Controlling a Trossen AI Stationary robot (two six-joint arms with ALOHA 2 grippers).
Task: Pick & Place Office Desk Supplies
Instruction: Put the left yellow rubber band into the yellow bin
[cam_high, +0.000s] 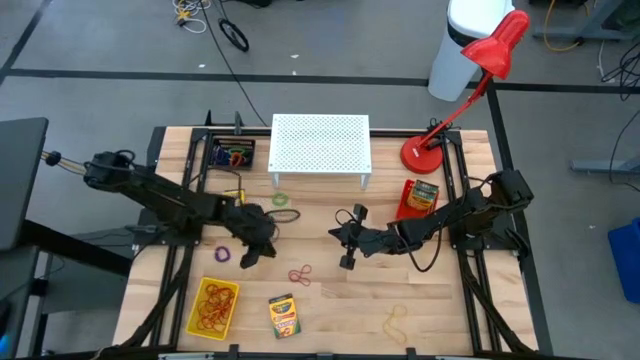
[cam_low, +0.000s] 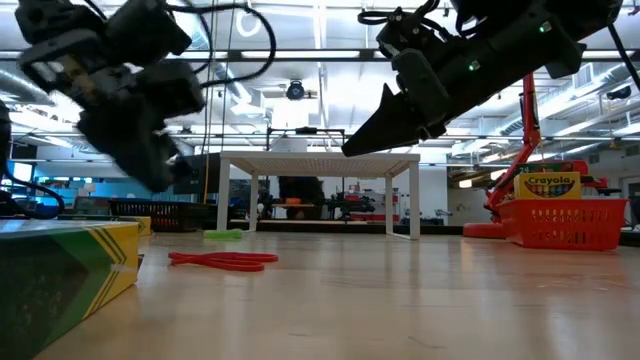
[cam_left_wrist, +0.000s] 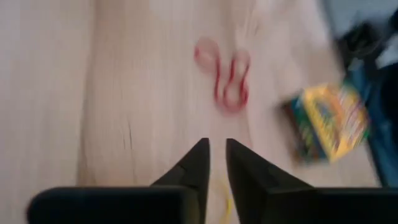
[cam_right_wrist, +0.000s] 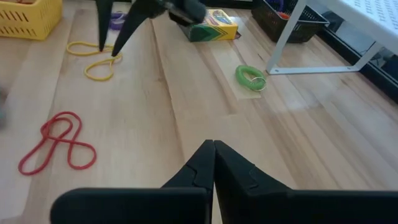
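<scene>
My left gripper (cam_high: 247, 258) (cam_left_wrist: 217, 146) points slanting down at the table's middle left, open by a narrow gap. Its fingertips (cam_right_wrist: 114, 55) stand right at a twisted yellow rubber band (cam_right_wrist: 93, 62) lying flat on the wood. A twisted red rubber band (cam_high: 300, 273) (cam_left_wrist: 227, 78) lies just beyond it, and a crayon box (cam_high: 283, 315) (cam_left_wrist: 326, 121) lies near the front edge. My right gripper (cam_high: 335, 237) (cam_right_wrist: 214, 146) hovers shut above the table's middle, holding nothing. A green loop (cam_right_wrist: 249, 78) lies in front of the white stand. My left gripper comes at the yellow rubber band (cam_right_wrist: 99, 70) slanting from above. Whether its fingertips touch it, I cannot tell; a bit of yellow (cam_left_wrist: 222, 196) shows low between its fingers.
A yellow basket (cam_high: 213, 307) of rubber bands sits front left, with a purple loop (cam_high: 222, 255) beside it. A black basket (cam_high: 232, 155) and the white perforated stand (cam_high: 320, 145) are at the back. The red lamp (cam_high: 425, 155) and a red basket (cam_high: 420, 197) are at the right. A tan band (cam_high: 397, 318) lies front right.
</scene>
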